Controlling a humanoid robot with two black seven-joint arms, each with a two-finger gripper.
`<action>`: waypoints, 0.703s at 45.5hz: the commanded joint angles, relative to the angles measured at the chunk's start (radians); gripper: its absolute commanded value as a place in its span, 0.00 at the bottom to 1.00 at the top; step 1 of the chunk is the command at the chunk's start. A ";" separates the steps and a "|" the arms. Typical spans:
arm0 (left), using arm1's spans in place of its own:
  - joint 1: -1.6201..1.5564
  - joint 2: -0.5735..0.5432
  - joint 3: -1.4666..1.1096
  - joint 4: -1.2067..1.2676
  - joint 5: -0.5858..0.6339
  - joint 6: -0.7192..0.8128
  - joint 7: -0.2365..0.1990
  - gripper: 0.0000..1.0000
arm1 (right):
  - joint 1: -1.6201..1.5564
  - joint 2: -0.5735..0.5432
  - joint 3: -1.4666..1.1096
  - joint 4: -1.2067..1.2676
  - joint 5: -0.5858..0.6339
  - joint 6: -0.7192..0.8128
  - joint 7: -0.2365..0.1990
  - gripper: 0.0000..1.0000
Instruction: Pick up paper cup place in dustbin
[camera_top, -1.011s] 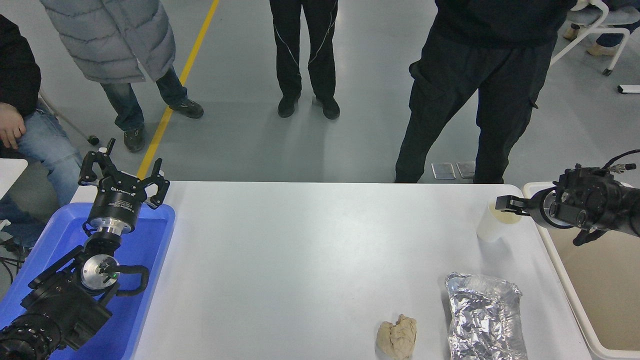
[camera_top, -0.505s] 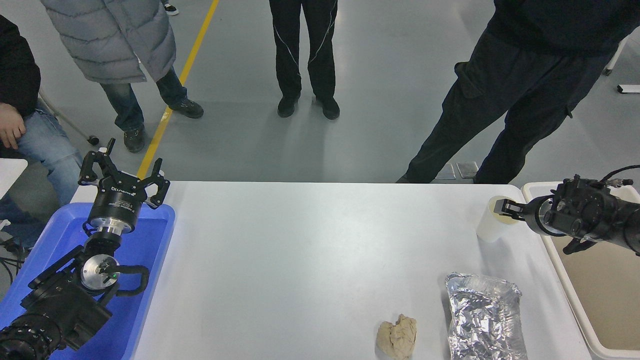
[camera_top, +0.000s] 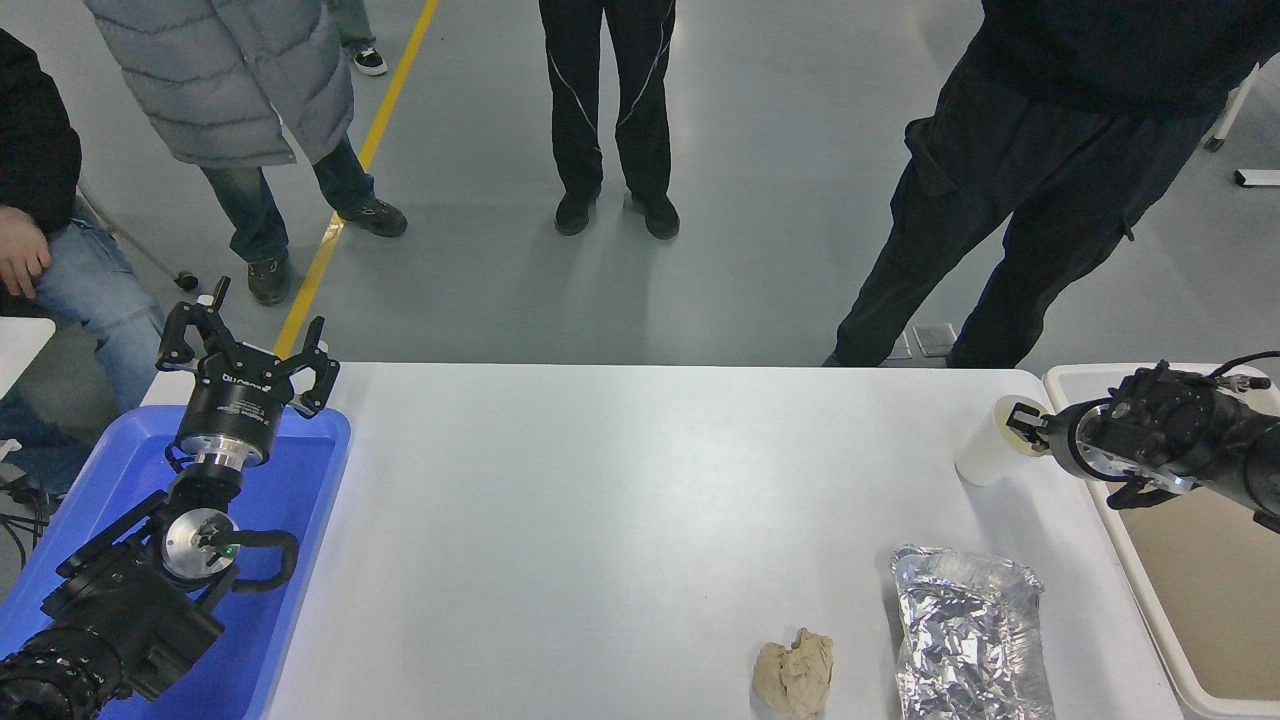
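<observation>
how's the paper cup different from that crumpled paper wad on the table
The paper cup is smooth, white and keeps its tapered shape; the crumpled paper wad is beige, creased and shapeless. The paper cup is tilted, its rim at the right gripper near the dustbin; the crumpled paper wad lies by itself at the table's near edge, beside the foil container. The paper cup looks slightly larger. Both sit toward the table's right side.
</observation>
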 joint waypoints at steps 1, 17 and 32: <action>0.000 0.000 0.000 0.000 0.000 0.000 0.000 0.98 | 0.010 0.000 0.003 0.007 0.026 0.003 -0.007 0.00; 0.000 0.000 0.001 0.000 0.000 0.000 0.000 0.98 | 0.306 -0.161 -0.050 0.300 0.004 0.125 -0.013 0.00; 0.000 0.000 0.003 0.000 0.000 0.000 0.000 0.98 | 0.679 -0.250 -0.158 0.444 0.006 0.484 -0.011 0.00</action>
